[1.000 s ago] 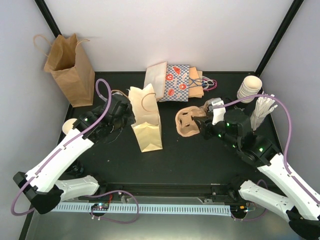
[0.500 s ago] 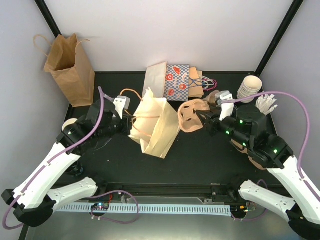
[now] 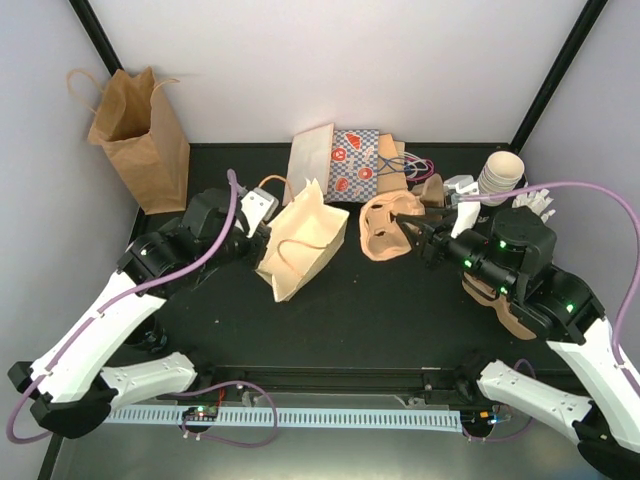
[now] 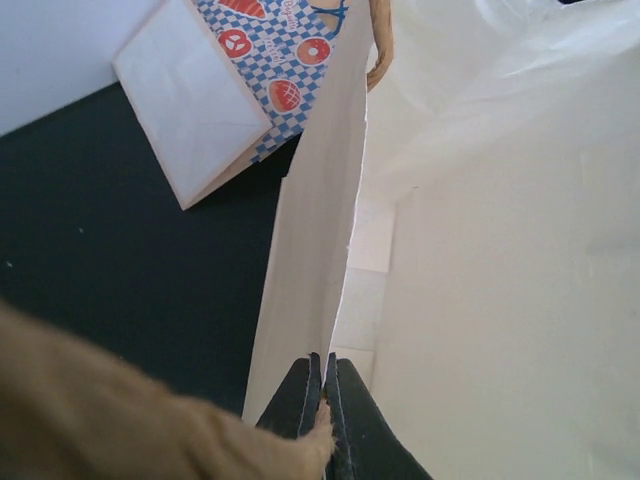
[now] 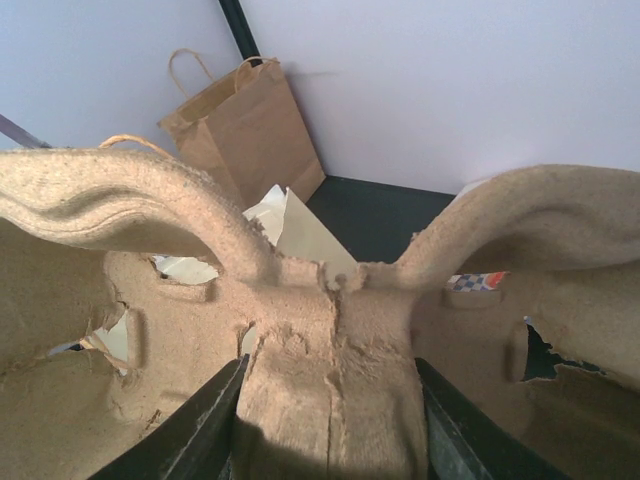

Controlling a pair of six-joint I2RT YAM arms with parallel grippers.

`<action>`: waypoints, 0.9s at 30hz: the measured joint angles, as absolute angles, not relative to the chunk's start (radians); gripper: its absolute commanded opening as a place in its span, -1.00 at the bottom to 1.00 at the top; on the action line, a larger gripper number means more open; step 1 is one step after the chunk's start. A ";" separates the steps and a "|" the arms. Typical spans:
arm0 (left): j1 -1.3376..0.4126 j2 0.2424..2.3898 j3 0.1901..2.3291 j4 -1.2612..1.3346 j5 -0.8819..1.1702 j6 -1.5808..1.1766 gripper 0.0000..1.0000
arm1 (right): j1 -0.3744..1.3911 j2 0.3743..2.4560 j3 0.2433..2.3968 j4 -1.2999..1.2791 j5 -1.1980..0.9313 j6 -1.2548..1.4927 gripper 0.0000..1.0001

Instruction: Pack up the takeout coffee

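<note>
A: Left gripper?
B: Pinched tight on the rim of the cream handled paper bag; the bag was tilted and its mouth was open.
A: Right gripper?
B: Clamped on the moulded pulp cup carrier, just right of the bag; no cups were seen in it.
A: Where were the cups?
B: The stack of white paper cups sat nested at the far right, beside the bundle of white sticks; neither arm was touching it.
A: Handling?
B: Probably very light, thin-walled and easy to crush; the rolled rim looked stiffest, so take the wall just under it with a gentle squeeze; nested cups might lift together.
A: Further back?
B: The patterned bags lay flat; the brown paper bag stood upright at the far left.
</note>
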State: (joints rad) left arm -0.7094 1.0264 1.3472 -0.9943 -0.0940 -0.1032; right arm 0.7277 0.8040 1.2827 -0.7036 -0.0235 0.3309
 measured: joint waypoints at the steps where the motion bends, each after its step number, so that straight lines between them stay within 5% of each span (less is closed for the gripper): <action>1: -0.722 1.029 1.351 -0.999 -0.119 -0.086 -0.97 | 0.728 0.804 1.283 -0.703 -0.031 0.337 -0.18; 10: -0.874 1.052 1.331 -1.006 -0.337 -0.006 -0.97 | 0.728 0.831 1.248 -0.672 -0.078 0.369 -0.21; 27: -0.898 1.055 1.219 -0.944 -0.224 -0.006 -0.97 | 0.728 0.880 1.111 -0.318 -0.489 0.581 -0.21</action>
